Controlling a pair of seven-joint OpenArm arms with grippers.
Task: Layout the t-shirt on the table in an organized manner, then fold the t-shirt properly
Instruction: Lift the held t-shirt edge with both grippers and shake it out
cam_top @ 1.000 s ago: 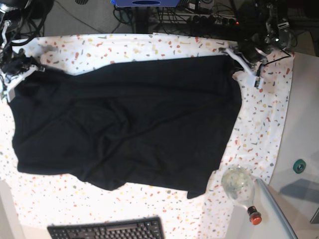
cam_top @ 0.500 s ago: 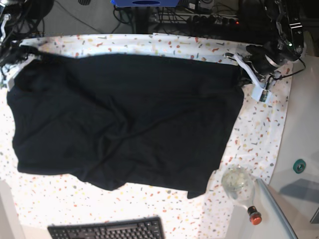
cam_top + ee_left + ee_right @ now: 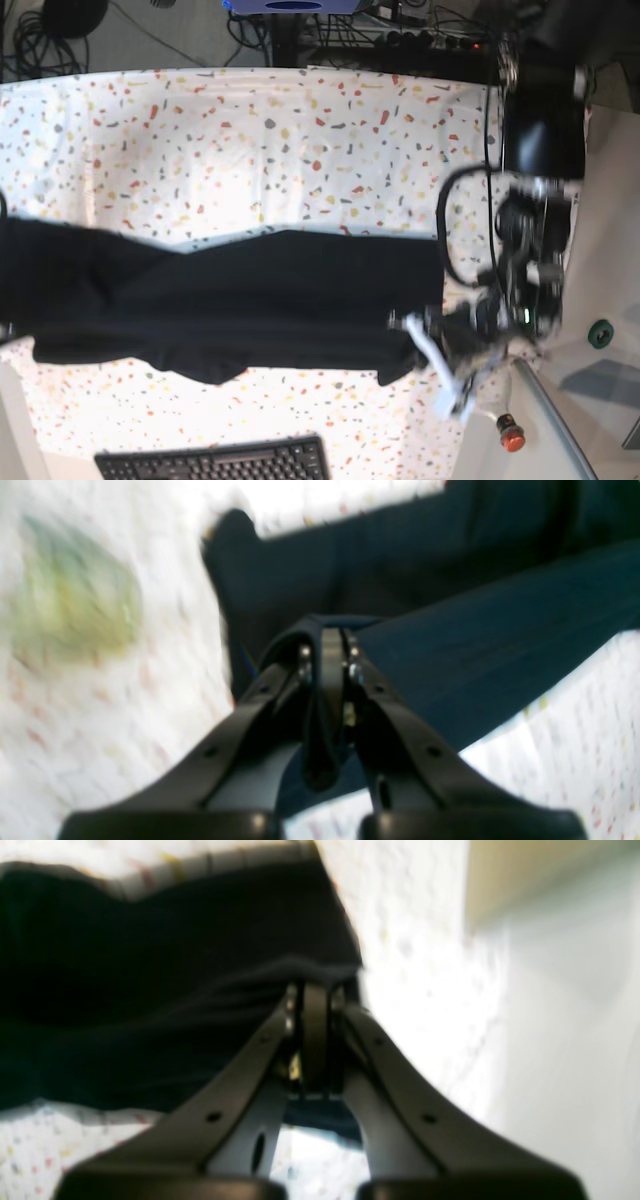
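Note:
The black t-shirt [image 3: 230, 300] lies as a long band across the front half of the speckled table [image 3: 250, 130]. Its far edge is doubled over toward the front. My left gripper [image 3: 432, 350] is at the shirt's front right corner. In the left wrist view the left gripper [image 3: 326, 652] is shut on a fold of the t-shirt [image 3: 450, 645]. In the right wrist view my right gripper [image 3: 314, 1002] is shut on the edge of the t-shirt [image 3: 150, 990]. In the base view the right gripper is past the left edge, out of sight.
A black keyboard [image 3: 215, 462] lies at the front edge. A bottle with a red cap [image 3: 511, 437] lies beside my left gripper. A green ring [image 3: 600, 333] sits on the grey surface at the right. The left wrist view shows a blurred greenish thing [image 3: 70, 590].
Both grippers have pulled the shirt's far edge toward the front of the table. The shirt now covers about half the depth it did. The far half of the table is uncovered.

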